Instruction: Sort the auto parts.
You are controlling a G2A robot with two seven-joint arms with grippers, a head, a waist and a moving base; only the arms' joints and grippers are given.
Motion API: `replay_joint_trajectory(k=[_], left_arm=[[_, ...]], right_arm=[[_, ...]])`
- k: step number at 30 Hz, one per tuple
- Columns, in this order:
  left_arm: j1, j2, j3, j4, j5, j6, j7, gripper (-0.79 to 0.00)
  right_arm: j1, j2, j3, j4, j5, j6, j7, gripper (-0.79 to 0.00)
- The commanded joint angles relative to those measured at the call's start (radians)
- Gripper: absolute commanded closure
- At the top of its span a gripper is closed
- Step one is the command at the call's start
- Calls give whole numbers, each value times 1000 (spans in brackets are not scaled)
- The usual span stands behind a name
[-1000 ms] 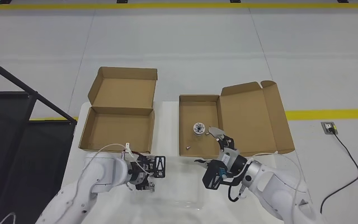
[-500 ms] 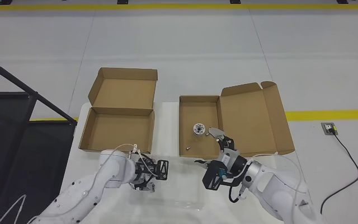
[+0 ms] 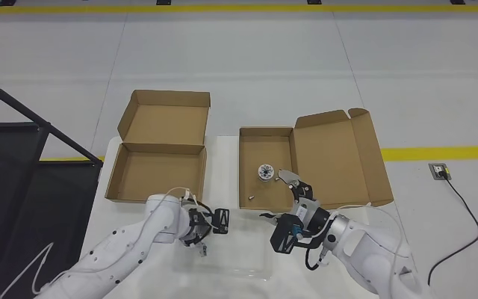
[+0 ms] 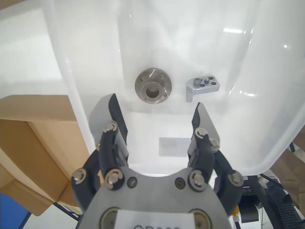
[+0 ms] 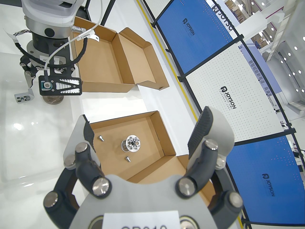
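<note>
A white table (image 3: 222,168) stands on a pale grey floor (image 3: 246,60). Left of centre in the top view lies an open cardboard box (image 3: 157,176), its inside bare. Right of centre, a second open box (image 3: 263,146) holds a shiny metal spool (image 3: 264,171) and a small bolt (image 3: 251,197) near its lower wall. At the bottom centre of that view sits a clear plastic bin (image 4: 190,24). A round grey flange (image 4: 153,88) and an L-shaped bracket (image 4: 202,86) lie side by side on its floor, not touching each other. The left tool (image 4: 156,107) hangs over the flange, jaws spread wide, gripping nothing. The right tool (image 5: 146,120) is at the lower edge of the second box, its jaws also wide apart with nothing between them
</note>
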Motion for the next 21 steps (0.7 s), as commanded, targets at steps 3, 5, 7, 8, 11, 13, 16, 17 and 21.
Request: replay_joint_trajectory(k=[3,5,7,8,11,13,16,17,21], left_arm=[[-14,-15,25,26,14,6,-6,-499],[-20,-23,28,36,16,11,0,-456],[-24,-32,33,50,27,18,9,-403],[-26,-36,36,58,32,19,14,-394],[-32,-49,43,82,48,17,33,-385],[-36,-58,50,101,59,14,39,-372],[-41,-72,57,128,66,10,48,-372],[-42,-76,58,136,69,9,51,-369],[-48,-91,61,164,78,6,62,-302]], right_arm=[[0,0,0,0,0,0,0,-785],[0,0,0,0,0,0,0,-785],[0,0,0,0,0,0,0,-785],[0,0,0,0,0,0,0,-785],[0,0,0,0,0,0,0,-785],[0,0,0,0,0,0,0,-785],[0,0,0,0,0,0,0,-785],[0,0,0,0,0,0,0,-785],[0,0,0,0,0,0,0,-785]])
